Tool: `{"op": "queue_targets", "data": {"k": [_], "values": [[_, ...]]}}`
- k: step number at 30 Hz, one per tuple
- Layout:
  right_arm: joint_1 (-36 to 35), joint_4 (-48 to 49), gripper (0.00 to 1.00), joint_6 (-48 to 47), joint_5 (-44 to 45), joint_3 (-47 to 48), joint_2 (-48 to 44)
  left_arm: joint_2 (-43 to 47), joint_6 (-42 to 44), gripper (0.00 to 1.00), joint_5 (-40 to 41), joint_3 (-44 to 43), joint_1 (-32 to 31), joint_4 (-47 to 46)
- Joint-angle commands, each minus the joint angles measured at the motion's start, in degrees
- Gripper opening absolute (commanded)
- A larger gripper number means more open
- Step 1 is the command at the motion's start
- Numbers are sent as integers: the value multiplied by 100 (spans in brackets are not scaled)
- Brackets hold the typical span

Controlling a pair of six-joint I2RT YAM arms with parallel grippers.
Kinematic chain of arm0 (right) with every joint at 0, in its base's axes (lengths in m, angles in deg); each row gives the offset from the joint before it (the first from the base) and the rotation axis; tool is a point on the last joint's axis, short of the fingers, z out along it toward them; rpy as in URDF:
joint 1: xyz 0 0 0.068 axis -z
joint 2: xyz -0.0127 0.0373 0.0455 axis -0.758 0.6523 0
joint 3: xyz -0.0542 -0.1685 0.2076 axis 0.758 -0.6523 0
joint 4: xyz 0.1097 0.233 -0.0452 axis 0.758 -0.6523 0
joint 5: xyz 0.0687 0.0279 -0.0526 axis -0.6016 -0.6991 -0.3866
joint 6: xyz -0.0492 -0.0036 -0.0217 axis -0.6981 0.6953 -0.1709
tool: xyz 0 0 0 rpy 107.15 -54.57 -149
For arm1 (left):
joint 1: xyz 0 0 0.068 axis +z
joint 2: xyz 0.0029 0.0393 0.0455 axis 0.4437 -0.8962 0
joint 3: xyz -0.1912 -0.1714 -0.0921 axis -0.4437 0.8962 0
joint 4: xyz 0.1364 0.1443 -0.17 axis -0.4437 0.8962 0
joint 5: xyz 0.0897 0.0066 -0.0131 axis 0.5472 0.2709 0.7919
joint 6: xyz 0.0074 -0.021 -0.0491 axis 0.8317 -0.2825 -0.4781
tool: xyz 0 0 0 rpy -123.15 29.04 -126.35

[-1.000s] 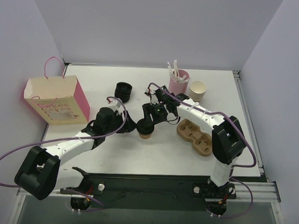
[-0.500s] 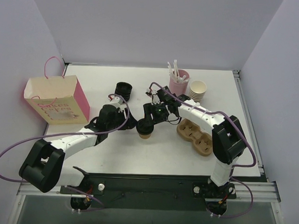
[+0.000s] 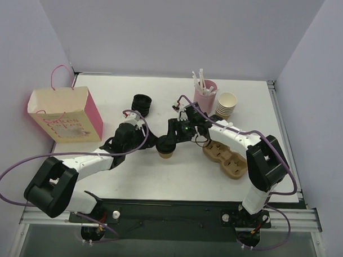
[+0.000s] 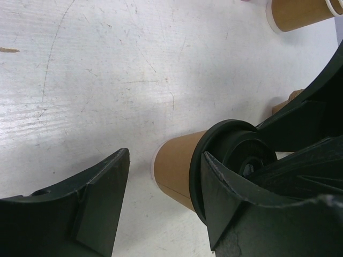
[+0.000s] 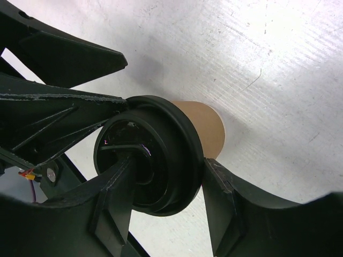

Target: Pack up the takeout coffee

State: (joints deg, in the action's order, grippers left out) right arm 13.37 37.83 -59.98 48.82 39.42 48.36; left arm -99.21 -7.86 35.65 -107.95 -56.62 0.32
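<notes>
The takeout coffee point(image 3: 166, 152), a tan paper cup with a black lid point(image 5: 161, 150), stands upright mid-table. My right gripper point(image 3: 170, 138) comes down on it from the right. In the right wrist view, one finger lies in the lid's recess and the other presses the rim, so the right gripper point(image 5: 167, 161) is shut on the lid. My left gripper point(image 3: 151, 142) reaches in from the left, open. In the left wrist view the left gripper point(image 4: 166, 155) is at the lid's edge. Its right finger is close to the lid and its left finger is well apart.
A pink and cream paper bag point(image 3: 65, 114) stands open at the left. A stack of black lids point(image 3: 141, 104) sits behind the left gripper. A pink cup of stirrers point(image 3: 205, 94) and stacked paper cups point(image 3: 226, 104) are at the back right, with a brown cup carrier point(image 3: 223, 155) on the right.
My left arm has swung in towards the cup, bringing one finger up to the lid's edge, and its jaws have narrowed a little. The right gripper has stayed on the lid.
</notes>
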Motion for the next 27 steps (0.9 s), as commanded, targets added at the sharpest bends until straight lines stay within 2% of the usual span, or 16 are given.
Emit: {"op": "queue_targets", "data": {"k": [1,6,10,15,22,27], "values": [[-152,-626,47,-143,519,-515,428,-165,211,64,416,-8,22,1343],[-161,-626,47,68,571,-392,182,284,448,69,310,-1157,49,2205],[-152,-521,47,340,581,-357,59,591,572,73,283,-1511,49,2557],[-152,-345,51,569,493,-330,-29,733,546,74,-156,-1196,23,2321],[-73,-318,58,675,422,-225,-231,592,501,74,-868,-659,14,1267],[68,-336,59,701,334,-155,-381,321,607,74,-798,-686,14,1231]]}}
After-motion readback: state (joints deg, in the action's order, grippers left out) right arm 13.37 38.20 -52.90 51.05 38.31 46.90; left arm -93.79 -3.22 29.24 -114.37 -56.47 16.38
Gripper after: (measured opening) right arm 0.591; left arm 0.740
